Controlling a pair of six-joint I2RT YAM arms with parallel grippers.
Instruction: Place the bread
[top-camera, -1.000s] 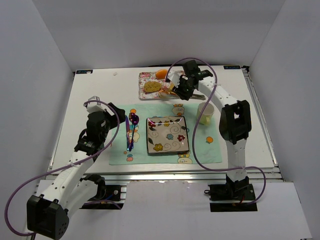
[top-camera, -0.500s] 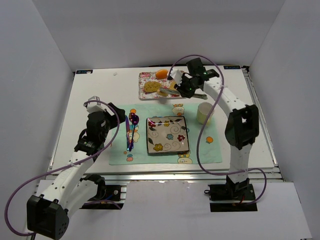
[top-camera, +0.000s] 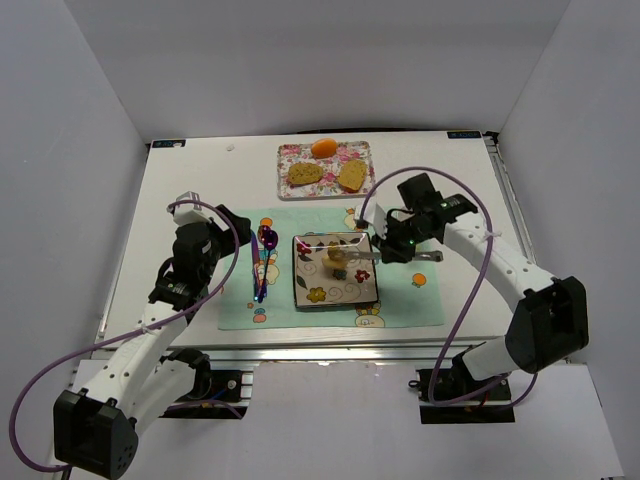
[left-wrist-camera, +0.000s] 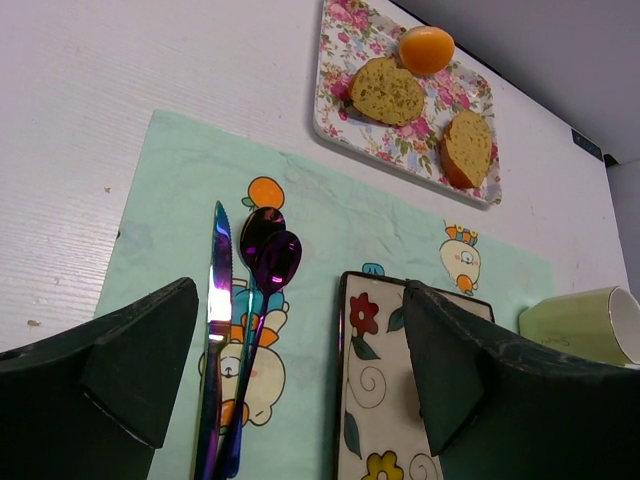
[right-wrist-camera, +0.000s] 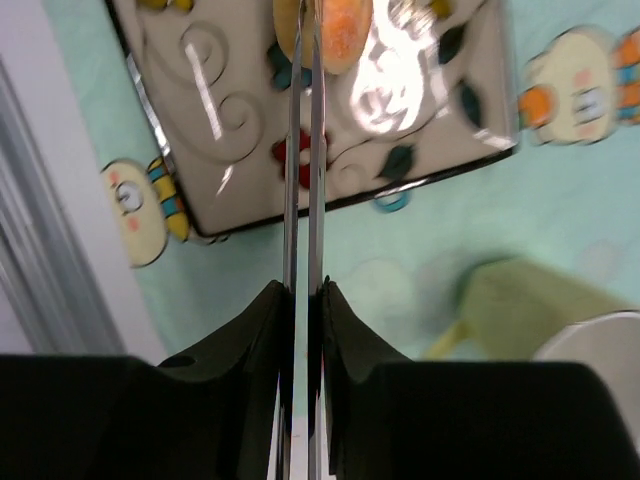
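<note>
Right gripper (right-wrist-camera: 303, 300) clamped on tongs (right-wrist-camera: 303, 150), bread (right-wrist-camera: 343, 30) at the tong tips.
I see it over the middle of the plate (right-wrist-camera: 250, 150); can't tell if it touches. Left gripper (left-wrist-camera: 300, 370) spread wide above knife (left-wrist-camera: 217, 300) and spoons (left-wrist-camera: 272, 262), left side of mat (left-wrist-camera: 330, 230).

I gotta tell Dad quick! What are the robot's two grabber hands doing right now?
Left gripper: open, holding nothing.
Right gripper: shut on metal tongs, the bread at their tip above the plate.

bread (top-camera: 334, 256) | small round golden-orange bun | pinched in tongs (top-camera: 360, 255) | over flowered plate (top-camera: 345, 292), far half
</note>
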